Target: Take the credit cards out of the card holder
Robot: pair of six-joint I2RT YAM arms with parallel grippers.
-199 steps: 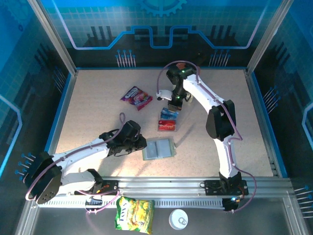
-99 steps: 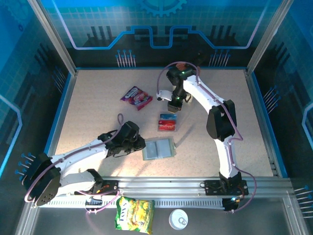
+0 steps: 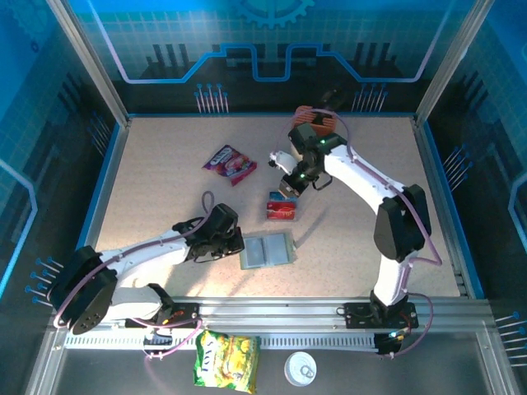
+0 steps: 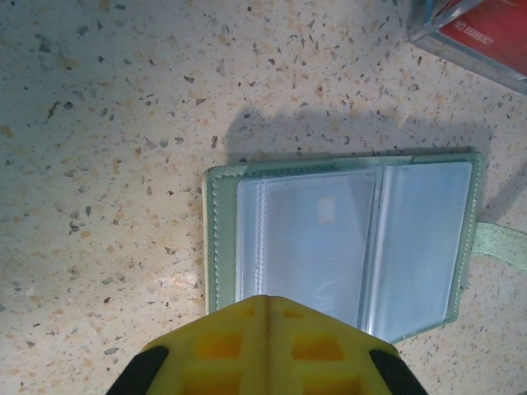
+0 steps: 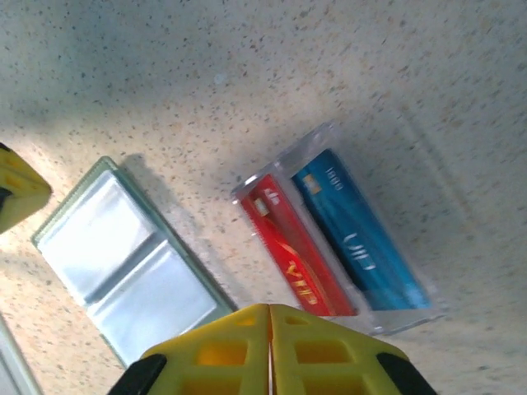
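Observation:
The card holder [image 3: 268, 249] [image 4: 346, 239] [image 5: 132, 263] lies open and flat on the table, its pale pocket panels facing up and looking empty. My left gripper [image 3: 240, 244] [image 4: 268, 301] is shut with nothing in it, its tips over the holder's left edge. The credit cards, one red [image 3: 282, 212] [image 5: 292, 247] and one blue [image 5: 358, 230], lie side by side in a clear plastic box [image 3: 282, 206] [image 4: 473, 37] just beyond the holder. Over the far end of that box hangs my right gripper [image 3: 288, 190] [image 5: 269, 309], shut and holding nothing.
A purple-red snack packet [image 3: 230, 163] lies at the back left of the speckled table [image 3: 165, 206]. In front of the arm bases, off the table, are a yellow-green packet [image 3: 226, 360] and a white lid [image 3: 300, 369]. Blue walls enclose the table.
My right arm swung its elbow to the right and its gripper shifted slightly toward the box. The left gripper's jaws closed beside the holder. A blue card has gone down into the box; the holder has not moved.

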